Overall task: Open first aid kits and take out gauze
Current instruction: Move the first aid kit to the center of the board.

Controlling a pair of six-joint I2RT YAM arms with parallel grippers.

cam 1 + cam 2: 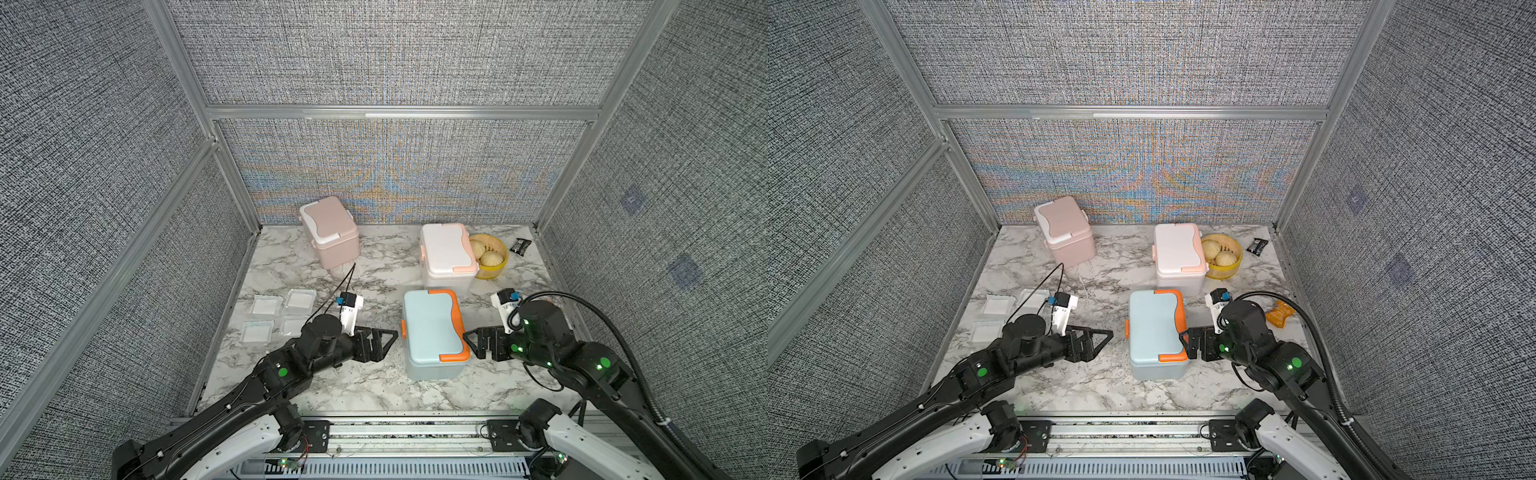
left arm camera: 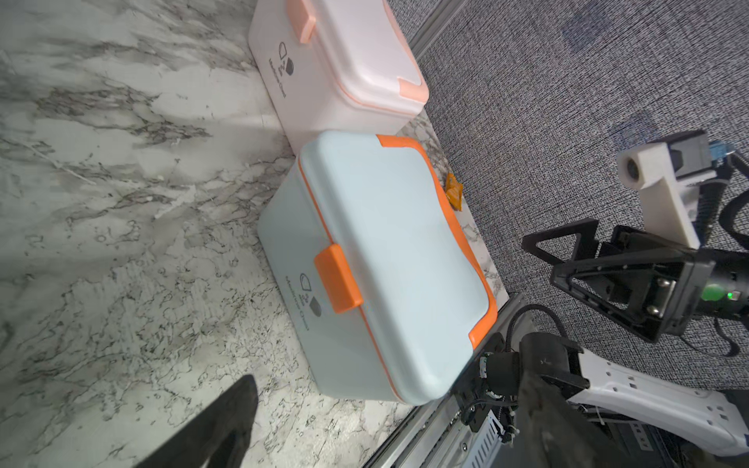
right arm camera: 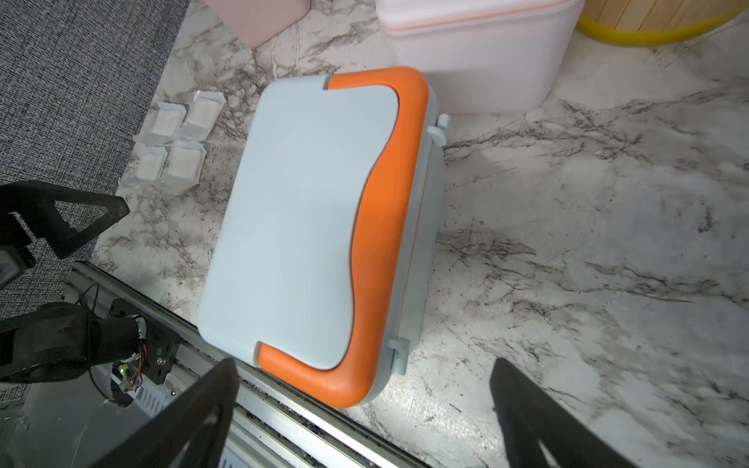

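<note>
Tabletop: glossy white slab with grey marble veins [image 1: 316,386], enclosed by grey woven panels.
Left arm: black, stretched low across the table; the left gripper [image 1: 384,343] pointed at the blue box's latch side, just short of it, jaws spread and empty.
Right arm: bent in from the opposite side; the right gripper [image 1: 471,345] sat near the box's handle side, jaws wide apart with nothing between them.
Blue kit: light blue rounded plastic box with orange handle and latch [image 1: 432,328], lid down, front centre.
White kit: smooth white box with peach trim [image 1: 446,249], closed, just behind the blue one.
Pink kit: dusty pink box with white handle [image 1: 328,226], closed, back left.
Basket: round yellow basket of pale buns [image 1: 494,272], against the white kit.
Gauze: four flat square white pads in clear wrappers [image 1: 300,300], clustered on the table's left side, outside the kits.
Scraps: small black packet [image 1: 520,246]; crinkled orange wrapper [image 1: 1281,312].
</note>
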